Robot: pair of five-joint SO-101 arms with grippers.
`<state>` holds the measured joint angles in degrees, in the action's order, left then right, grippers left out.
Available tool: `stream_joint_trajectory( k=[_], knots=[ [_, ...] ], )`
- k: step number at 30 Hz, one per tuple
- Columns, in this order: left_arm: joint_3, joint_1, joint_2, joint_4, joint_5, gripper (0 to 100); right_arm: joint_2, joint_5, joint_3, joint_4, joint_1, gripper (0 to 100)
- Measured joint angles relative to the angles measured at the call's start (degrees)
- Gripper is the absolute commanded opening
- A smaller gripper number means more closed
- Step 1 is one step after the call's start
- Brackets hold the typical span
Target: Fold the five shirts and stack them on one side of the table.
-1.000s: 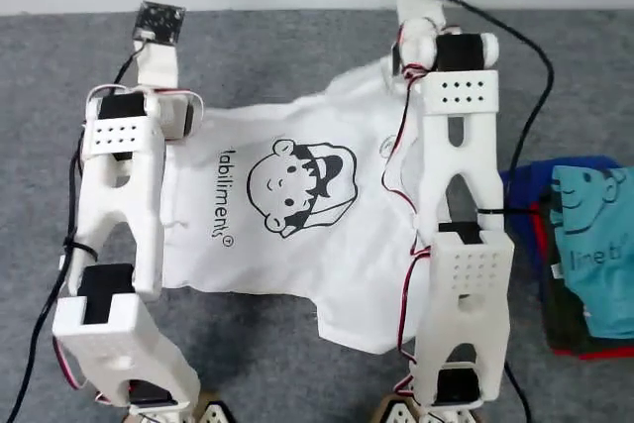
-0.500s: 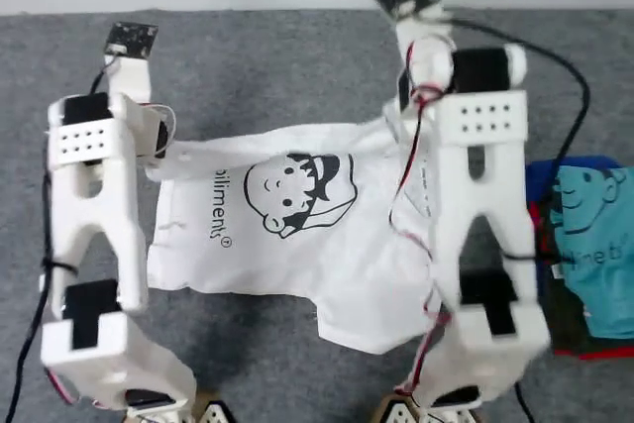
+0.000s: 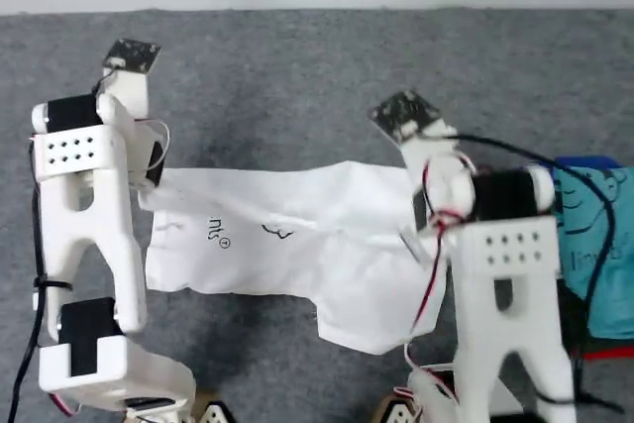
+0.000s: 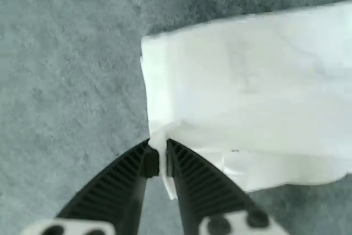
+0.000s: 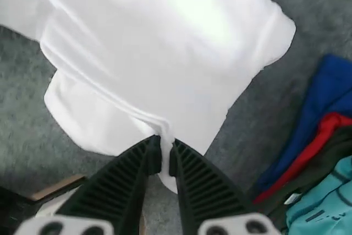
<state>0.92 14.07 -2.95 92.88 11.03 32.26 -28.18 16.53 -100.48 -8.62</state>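
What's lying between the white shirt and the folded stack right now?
Nothing but a strip of bare table. The right wrist view shows the white shirt and the stack lying apart.

The grey, felt-like table (image 3: 297, 66) carries a white shirt (image 3: 287, 255) across its middle, far edge doubled over, and a stack of folded shirts (image 3: 606, 245) at the right side, teal on top.
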Motion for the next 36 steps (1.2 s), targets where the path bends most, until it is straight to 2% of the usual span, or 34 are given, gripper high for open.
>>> stream_joint_trajectory(
  k=[12, 32, 36],
  knots=[
    [-11.4, 0.0, 0.0, 0.2, -0.2, 2, 7.0, -3.7, 16.2, 0.0, -0.3, 0.9],
    [-11.4, 0.0, 0.0, 0.6, -0.2, 2, 7.4, -5.4, 23.7, 0.0, -0.3, 1.0],
    [-11.4, 0.0, 0.0, 0.6, -0.2, 2, 7.4, -5.4, 23.9, 0.0, -3.7, 1.2]
  ],
)
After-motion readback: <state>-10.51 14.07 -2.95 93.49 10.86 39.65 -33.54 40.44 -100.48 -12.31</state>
